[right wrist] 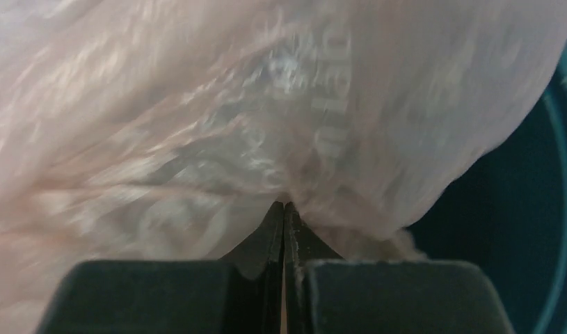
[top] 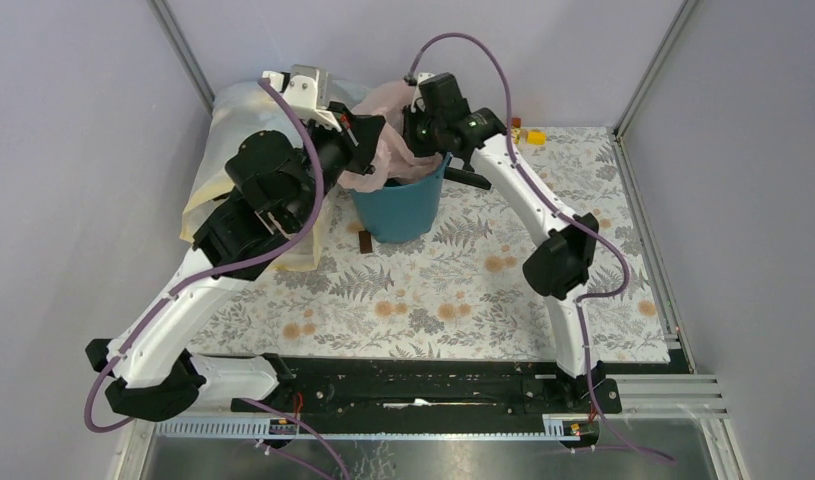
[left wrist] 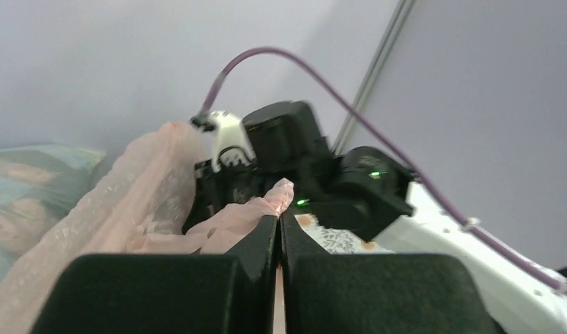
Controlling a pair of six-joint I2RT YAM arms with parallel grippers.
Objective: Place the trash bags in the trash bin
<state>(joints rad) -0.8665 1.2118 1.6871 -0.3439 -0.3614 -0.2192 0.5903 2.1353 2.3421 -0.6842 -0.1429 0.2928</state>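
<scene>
The teal-blue trash bin (top: 401,208) stands upright at the back middle of the table. A pale pink trash bag (top: 388,140) hangs over and into its mouth, stretched between both grippers. My left gripper (top: 368,140) is above the bin's left rim, shut on the bag's left edge; in the left wrist view (left wrist: 279,216) pink film (left wrist: 148,202) pokes out between its tips. My right gripper (top: 415,125) is above the bin's back rim, shut on the bag's other edge; the right wrist view (right wrist: 284,205) is filled by pink film (right wrist: 232,111), with the bin's dark inside (right wrist: 517,229) at right.
A large clear yellowish-edged sack (top: 223,150) stuffed with bags lies at the back left, under my left arm. A small dark flat piece (top: 364,243) lies by the bin's foot. Small yellow and orange blocks (top: 531,135) sit at the back right. Walls enclose the floral-patterned table (top: 463,290).
</scene>
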